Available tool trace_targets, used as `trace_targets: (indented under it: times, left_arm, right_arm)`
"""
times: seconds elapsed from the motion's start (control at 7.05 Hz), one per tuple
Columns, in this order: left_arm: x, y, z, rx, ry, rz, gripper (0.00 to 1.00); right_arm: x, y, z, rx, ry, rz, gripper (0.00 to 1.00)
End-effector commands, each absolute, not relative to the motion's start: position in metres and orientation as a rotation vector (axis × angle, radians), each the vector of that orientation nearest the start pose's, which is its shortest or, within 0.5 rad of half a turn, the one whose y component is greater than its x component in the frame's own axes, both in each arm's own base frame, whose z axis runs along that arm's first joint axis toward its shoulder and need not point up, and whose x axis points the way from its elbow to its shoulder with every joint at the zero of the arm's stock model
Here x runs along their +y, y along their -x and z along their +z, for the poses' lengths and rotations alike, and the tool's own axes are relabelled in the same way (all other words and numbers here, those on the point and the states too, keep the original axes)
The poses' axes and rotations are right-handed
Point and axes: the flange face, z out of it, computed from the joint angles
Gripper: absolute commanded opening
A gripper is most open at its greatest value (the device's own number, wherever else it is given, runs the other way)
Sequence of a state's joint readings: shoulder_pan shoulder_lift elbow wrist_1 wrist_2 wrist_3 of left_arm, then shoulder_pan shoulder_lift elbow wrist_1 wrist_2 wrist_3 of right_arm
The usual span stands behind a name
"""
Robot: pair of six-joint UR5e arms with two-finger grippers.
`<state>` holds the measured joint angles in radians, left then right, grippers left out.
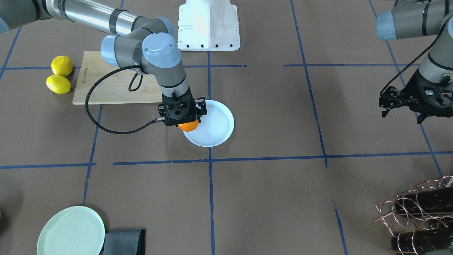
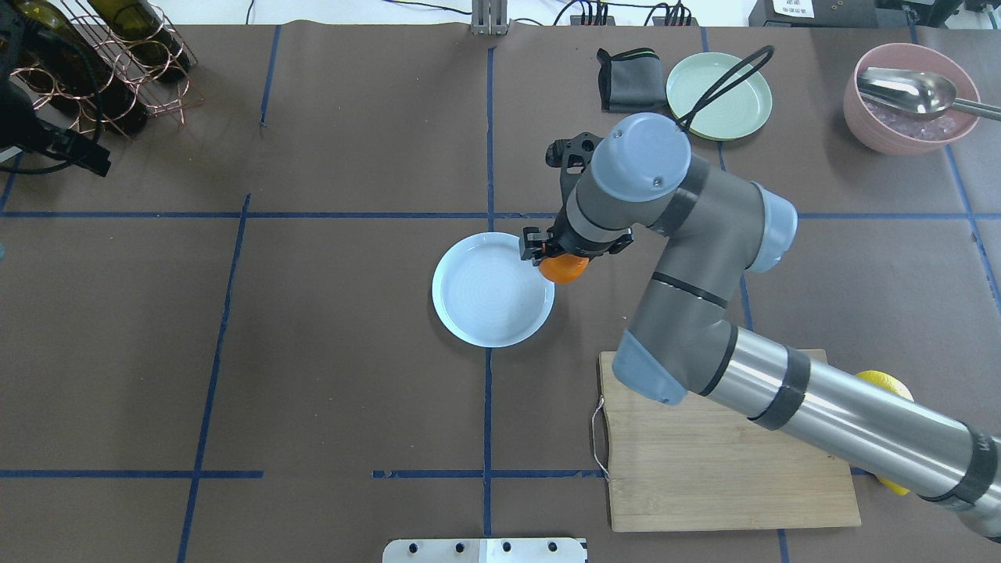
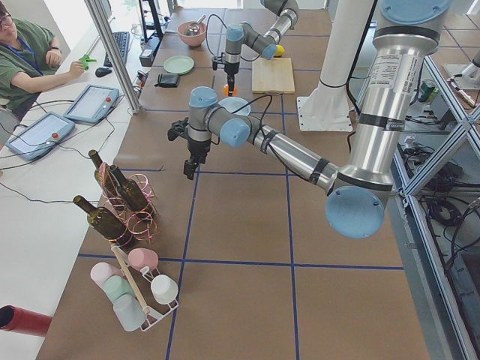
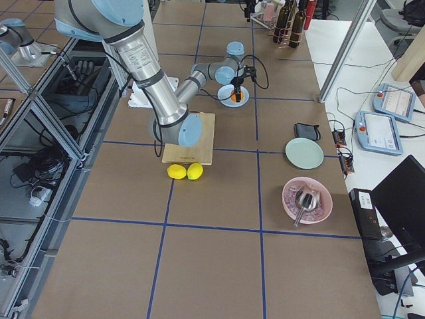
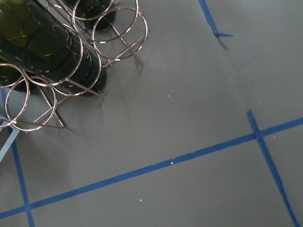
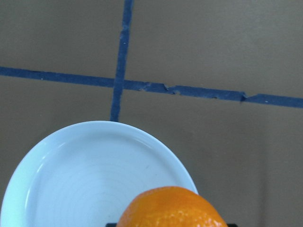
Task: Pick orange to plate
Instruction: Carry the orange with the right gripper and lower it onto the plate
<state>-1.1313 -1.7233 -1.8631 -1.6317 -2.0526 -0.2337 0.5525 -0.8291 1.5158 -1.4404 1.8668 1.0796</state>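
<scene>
Carrying stage: right claw (image 1: 184,119) clamped on orange (image 1: 189,126), fruit hanging over rim of plate (image 1: 216,136), on side toward cutting board (image 1: 106,88), not yet centred. Next, likely: shift inward over plate middle, lower, release gently or fruit may roll. Left claw (image 1: 402,117) idle, fingers apart, empty, well apart. Two lemons (image 1: 58,84), green plate (image 1: 70,232), bottle rack (image 1: 414,212) lie off path; nothing blocks

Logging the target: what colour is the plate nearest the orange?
Pale bluish-white, faintly ringed; the plate shows best in the right wrist view.
</scene>
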Motion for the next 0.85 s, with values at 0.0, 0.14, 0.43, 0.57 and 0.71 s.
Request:
trace_targets:
  times: [0.0, 0.14, 0.43, 0.57, 0.71]
  left_arm:
    - [-0.528, -0.118, 0.476, 0.579, -0.298, 0.335, 1.0]
    - [-0.533, -0.094, 0.477, 0.574, -0.308, 0.291, 1.0]
    - [-0.529, -0.091, 0.488, 0.584, -0.28, 0.282, 1.0]
    - [-0.525, -0.088, 0.496, 0.581, -0.268, 0.279, 1.0]
    - [-0.523, -0.087, 0.5, 0.579, -0.262, 0.274, 1.0]
  right_arm:
    - [-0.453, 0.6, 0.209, -0.802, -0.157, -0.089, 0.0]
    - [-0.457, 0.609, 0.206, -0.789, -0.157, -0.088, 0.0]
    - [-0.459, 0.626, 0.201, -0.778, -0.146, -0.092, 0.15]
    - [-0.46, 0.626, 0.2, -0.779, -0.155, -0.09, 0.99]
    - [-0.46, 0.625, 0.2, -0.778, -0.155, -0.091, 1.0]
